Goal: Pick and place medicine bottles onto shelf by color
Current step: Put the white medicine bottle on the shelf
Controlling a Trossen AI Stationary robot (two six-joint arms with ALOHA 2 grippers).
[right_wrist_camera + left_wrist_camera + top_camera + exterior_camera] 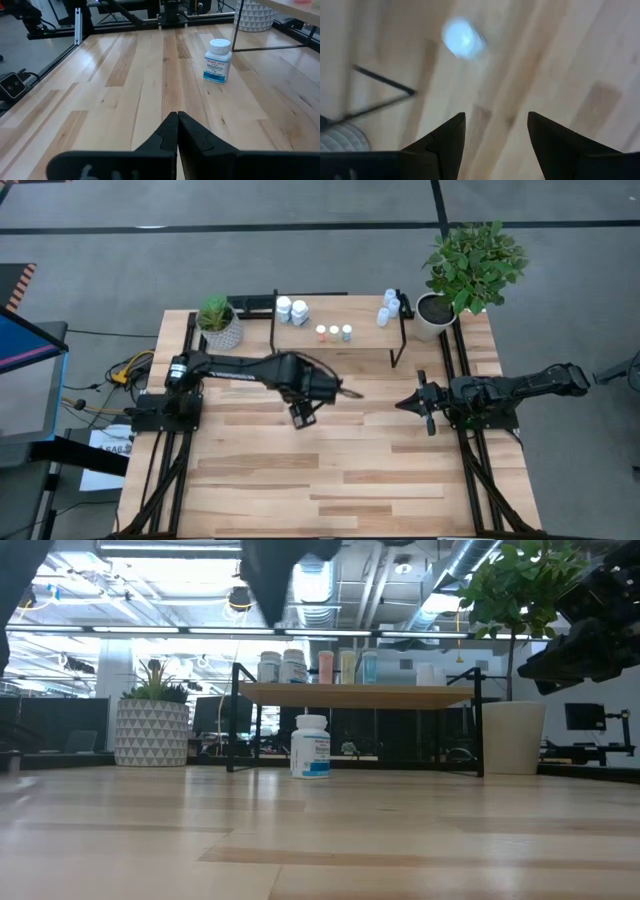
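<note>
high view shows my left hand (303, 417) hanging over the middle of the desk (330, 480), just in front of the shelf (340, 340). its two fingers are spread apart and there is nothing between them. in the left wrist view the last white bottle (463, 38) sits on the desk ahead of those fingers, off to one side and not between them. the low view shows that same bottle (312, 747) standing upright on the desk in front of the shelf.

the shelf already has two white bottles (291, 310) at one end, three small colored ones (334, 333) in the middle and pale blue ones (389, 306) at the other end.

my right hand (404, 404) waits at the right side of the desk, its fingers pressed together and holding nothing.

here is what worries me. the bottle is not lined up with the gap, so if i go down now one finger may hit the cap and tip it over. then it could roll away. it is also close to the shelf leg, so my arm might bump the shelf and shake the bottles standing there. and when i set it beside the two white ones, i could knock them off.
</note>
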